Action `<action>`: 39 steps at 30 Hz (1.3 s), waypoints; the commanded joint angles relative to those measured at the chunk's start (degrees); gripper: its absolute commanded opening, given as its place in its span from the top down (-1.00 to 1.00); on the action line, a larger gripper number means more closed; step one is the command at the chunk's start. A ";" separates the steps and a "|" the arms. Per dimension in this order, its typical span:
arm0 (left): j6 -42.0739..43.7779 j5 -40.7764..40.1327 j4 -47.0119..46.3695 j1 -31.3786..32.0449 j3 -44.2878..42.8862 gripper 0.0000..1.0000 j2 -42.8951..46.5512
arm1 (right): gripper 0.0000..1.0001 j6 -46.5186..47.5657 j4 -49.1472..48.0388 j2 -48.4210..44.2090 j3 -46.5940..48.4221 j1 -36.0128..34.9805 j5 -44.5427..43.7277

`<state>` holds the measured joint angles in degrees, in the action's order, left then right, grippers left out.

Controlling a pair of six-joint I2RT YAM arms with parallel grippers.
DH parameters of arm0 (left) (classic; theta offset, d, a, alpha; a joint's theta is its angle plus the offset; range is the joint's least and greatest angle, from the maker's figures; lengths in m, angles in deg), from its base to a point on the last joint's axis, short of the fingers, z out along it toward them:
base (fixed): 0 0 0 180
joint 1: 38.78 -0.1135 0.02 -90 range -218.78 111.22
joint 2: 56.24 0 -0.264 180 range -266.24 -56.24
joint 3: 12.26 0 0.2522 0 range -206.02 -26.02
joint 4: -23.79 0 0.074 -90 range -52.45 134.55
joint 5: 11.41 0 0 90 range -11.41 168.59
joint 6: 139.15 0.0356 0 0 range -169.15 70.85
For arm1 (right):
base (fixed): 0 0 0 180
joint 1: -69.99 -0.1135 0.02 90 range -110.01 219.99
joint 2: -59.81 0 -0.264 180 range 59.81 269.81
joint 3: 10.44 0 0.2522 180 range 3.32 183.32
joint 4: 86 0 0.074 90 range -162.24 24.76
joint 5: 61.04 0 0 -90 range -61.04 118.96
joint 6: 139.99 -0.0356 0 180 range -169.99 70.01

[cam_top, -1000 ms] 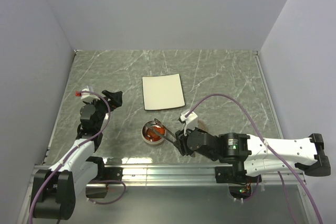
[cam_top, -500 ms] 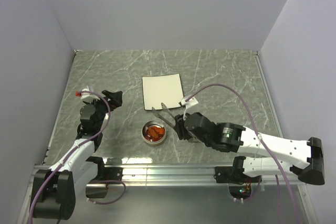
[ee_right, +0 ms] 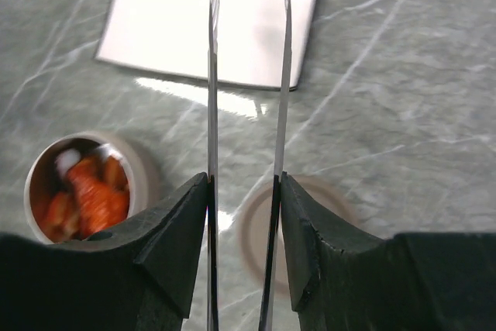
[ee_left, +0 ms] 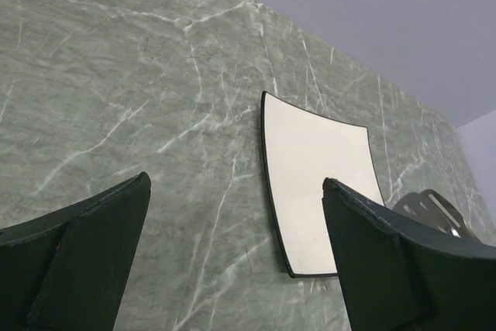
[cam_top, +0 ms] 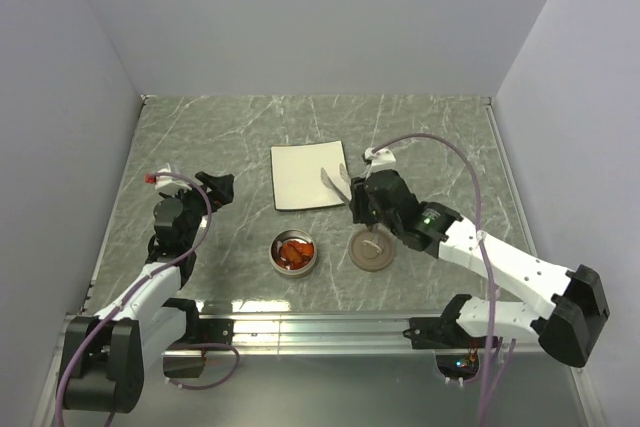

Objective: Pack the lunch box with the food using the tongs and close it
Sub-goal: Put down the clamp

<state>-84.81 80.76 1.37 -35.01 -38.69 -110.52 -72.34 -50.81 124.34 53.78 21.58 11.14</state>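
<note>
right fingers (ee_right: 178, 230) clamped on the tongs (ee_right: 211, 75), one finger on the outside of each arm; the two arms run out side by side with a narrow gap between them

tong tips reach over the right edge of the white plate (cam_top: 311, 176), close to its near-right corner; can't tell if they touch it. one perforated tip also shows just past that corner in the left wrist view

lunch box (cam_top: 275, 253) sits open on the bench (cam_top: 440, 147), just in front of the plate and to the left of the right wrist

food (cam_top: 294, 252) is inside the tin: orange and red-brown pieces piled together, one paler bit near the rim in the right wrist view. count not readable, that view is blurred on both tin and lid

lid (cam_top: 371, 251) lies flat on the bench just right of the tin, apart from it, handle up, right below the right arm's wrist

left fingers (ee_left: 85, 261) spread wide apart, hovering over the bench on the left side, well apart from tin and lid, pointed toward the plate

plate face shows plain white
</note>
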 commanded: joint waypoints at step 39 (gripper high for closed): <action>-0.20 1.08 -4.77 -0.25 -2.28 -0.99 -2.32 | 0.02 2.40 -4.65 17.55 1.74 23.79 6.40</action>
<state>-84.81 80.96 -0.01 -35.01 -38.91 -112.97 -70.48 -53.79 140.28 51.20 44.23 17.67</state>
